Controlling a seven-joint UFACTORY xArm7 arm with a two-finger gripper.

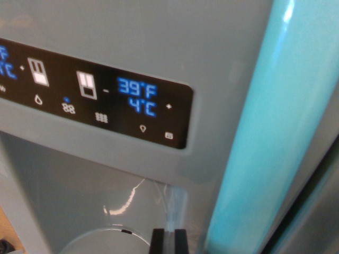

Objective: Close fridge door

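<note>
The black jaws (169,241) poke up from the bottom edge of the wrist view, their two tips slightly apart with a gap about as wide as one jaw between them, holding nothing visible. They sit very close to the grey, smooth-finished fridge door (175,42), which fills nearly the whole frame above and to the wrist view's left of them.

Above the jaws and to the wrist view's left lies a glossy black control panel with rounded corners (95,100), tilted in the frame; it glows with blue digits reading 39°F and 4°C and small white icons. Directly below that panel, and just beside the jaws, the door sinks into a grey dispenser recess (79,190), whose shiny wall catches a curved white glare. A pale curved rim (106,238) shows at the recess bottom, touching the frame edge.

To the wrist view's right of the jaws runs a long, rounded, glossy teal vertical handle (270,132), slanting upward. Beyond it, a narrow dark gap (312,206) marks the door's edge.
</note>
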